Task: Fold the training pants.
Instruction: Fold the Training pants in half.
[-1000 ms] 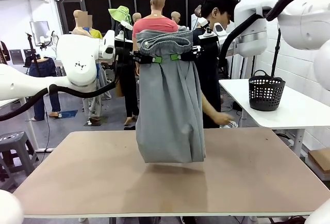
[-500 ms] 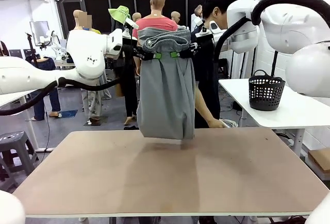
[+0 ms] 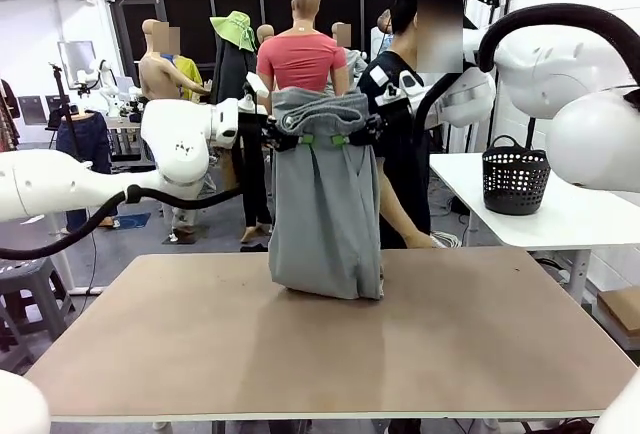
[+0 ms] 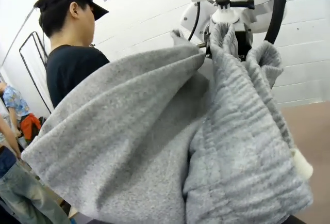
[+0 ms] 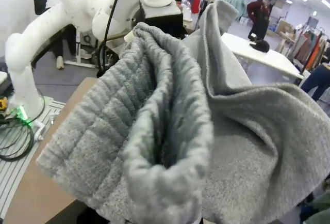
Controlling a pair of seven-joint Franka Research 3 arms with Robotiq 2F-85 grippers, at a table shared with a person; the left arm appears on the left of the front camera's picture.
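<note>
Left end effector [image 3: 300, 140] and right end effector [image 3: 345, 138] each clamp the pants [image 3: 325, 214] waistband; hem touches the counter [image 3: 330, 354].

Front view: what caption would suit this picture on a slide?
Left gripper and right gripper hold grey training pants by the waistband, hems touching the table.

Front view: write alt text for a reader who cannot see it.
Two robot arms hold the grey training pants up by the waistband, the left hand and right hand close together, the hem resting on the brown table. A person stands behind.
</note>
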